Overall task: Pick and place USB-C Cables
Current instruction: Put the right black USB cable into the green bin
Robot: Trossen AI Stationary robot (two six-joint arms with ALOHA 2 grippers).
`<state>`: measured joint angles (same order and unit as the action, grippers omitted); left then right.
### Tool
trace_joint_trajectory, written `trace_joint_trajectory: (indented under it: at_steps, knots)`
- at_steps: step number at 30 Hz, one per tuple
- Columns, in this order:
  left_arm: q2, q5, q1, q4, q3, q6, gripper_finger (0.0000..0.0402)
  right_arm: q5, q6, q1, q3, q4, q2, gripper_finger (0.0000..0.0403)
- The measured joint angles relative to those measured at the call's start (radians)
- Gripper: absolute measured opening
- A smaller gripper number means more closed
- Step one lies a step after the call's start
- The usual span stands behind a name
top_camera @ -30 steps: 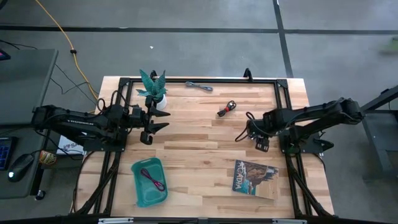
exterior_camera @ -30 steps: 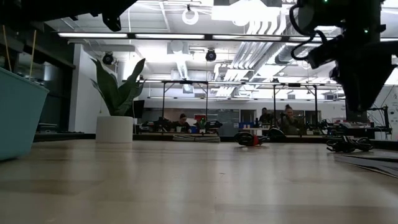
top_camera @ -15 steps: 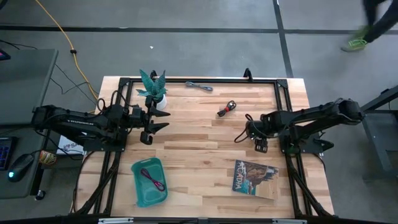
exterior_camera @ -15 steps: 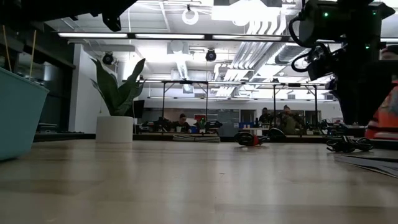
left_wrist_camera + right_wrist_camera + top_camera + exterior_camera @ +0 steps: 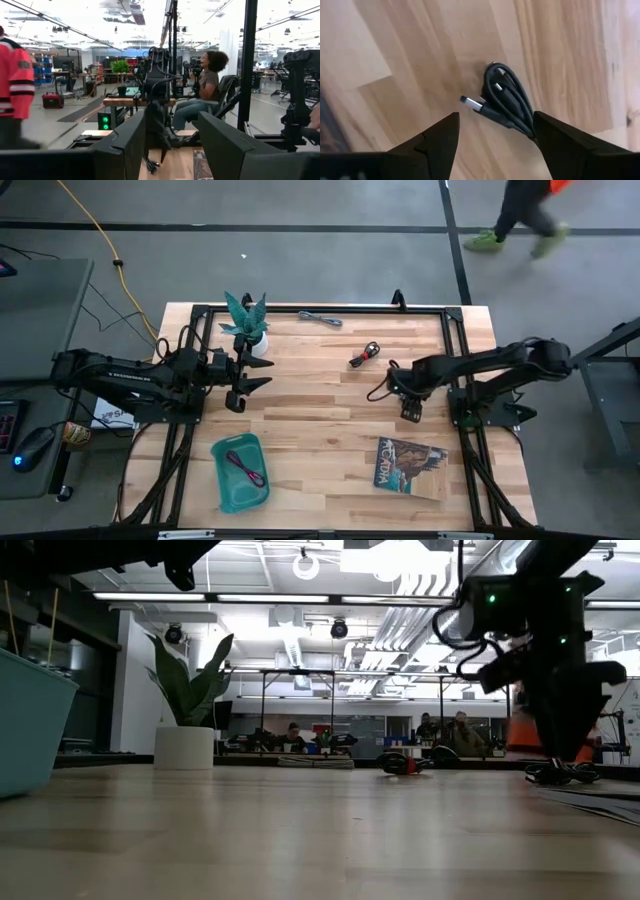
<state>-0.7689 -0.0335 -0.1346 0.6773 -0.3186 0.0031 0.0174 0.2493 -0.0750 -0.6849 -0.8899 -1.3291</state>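
Note:
A black coiled cable (image 5: 507,102) lies flat on the wood below my right gripper (image 5: 495,132), which hangs open above it with one finger on either side. In the low view this cable (image 5: 560,775) sits under the gripper (image 5: 565,740); in the high view the gripper (image 5: 409,408) hides it. The black-and-red cable (image 5: 365,355) and the grey cable (image 5: 320,318) lie near the table's far edge. The maroon cable (image 5: 243,467) rests inside the teal tray (image 5: 222,480). My left gripper (image 5: 250,385) waits open at the table's left, beside the plant.
A potted plant (image 5: 248,325) stands at the far left and a book (image 5: 408,465) lies near the right front. A person (image 5: 520,215) walks past beyond the far edge, and a person (image 5: 205,90) sits in the room behind. Bare wood spans the table's middle.
My right gripper has moved a short way toward the table's left edge, staying open above the black cable. A person has walked into view beyond the far edge. The cables and my left arm have kept still.

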Motion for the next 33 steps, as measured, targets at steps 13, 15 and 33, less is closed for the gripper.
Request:
trace_joint_trajectory:
  at_steps: [13,15,33]
  knots:
    - [-0.001,0.0,0.0,0.0,0.0,0.0,0.0163,0.0,-0.008,-0.051,-0.006,0.017,-0.183,0.0245]
    - [-0.001,0.0,0.0,0.0,0.0,0.0,0.0163,0.0,-0.013,-0.051,-0.006,0.026,-0.196,0.0245]
    - [-0.001,0.0,0.0,0.0,0.0,0.0,0.0163,0.026,0.002,-0.049,-0.002,0.034,-0.191,0.0245]
